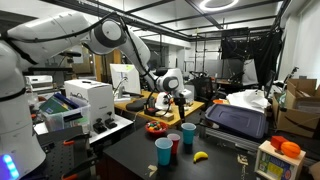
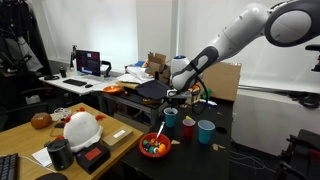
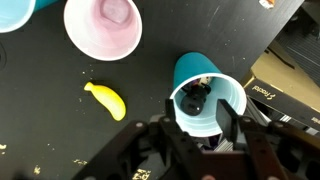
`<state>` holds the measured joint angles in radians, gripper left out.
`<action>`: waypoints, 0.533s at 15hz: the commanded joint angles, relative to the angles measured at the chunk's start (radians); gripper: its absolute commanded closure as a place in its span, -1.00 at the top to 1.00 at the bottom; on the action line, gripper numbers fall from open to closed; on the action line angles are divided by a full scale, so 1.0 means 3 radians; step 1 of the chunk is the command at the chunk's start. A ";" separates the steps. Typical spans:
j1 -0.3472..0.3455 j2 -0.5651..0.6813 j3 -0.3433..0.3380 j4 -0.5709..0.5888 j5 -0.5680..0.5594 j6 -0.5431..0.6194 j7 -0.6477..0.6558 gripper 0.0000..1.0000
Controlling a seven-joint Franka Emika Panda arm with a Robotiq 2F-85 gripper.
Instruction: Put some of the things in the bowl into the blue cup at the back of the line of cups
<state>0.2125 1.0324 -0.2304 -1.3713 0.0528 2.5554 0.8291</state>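
End effector (image 3: 203,114) hanging over the back blue cup, fingers spread.

Wrist view, left to right: a second light-blue plastic cup (image 3: 12,10) is sitting at the top corner, a round cup with a pinkish inside (image 3: 103,25) is standing just beside it, and a yellow banana (image 3: 105,101) is lying on the black surface (image 3: 50,140). Then the plain light-blue plastic tumbler (image 3: 200,72) is standing upright with something dark inside, too small to identify. The end effector's fingers are hanging apart above its rim. In an exterior view the shallow round red bowl (image 2: 142,148) is resting left of the cups, holding small multicoloured balls (image 2: 153,148).
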 commanded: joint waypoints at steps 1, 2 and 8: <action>0.0017 -0.0218 0.0067 -0.0224 -0.0038 0.0109 -0.0017 0.58; -0.0044 -0.0346 0.0194 -0.0348 0.0011 0.0089 -0.0168 0.72; -0.0306 -0.0982 0.0783 -0.1061 0.0330 0.0026 -0.0888 1.00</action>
<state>0.1641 0.8791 -0.0752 -1.5205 0.0942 2.5713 0.6688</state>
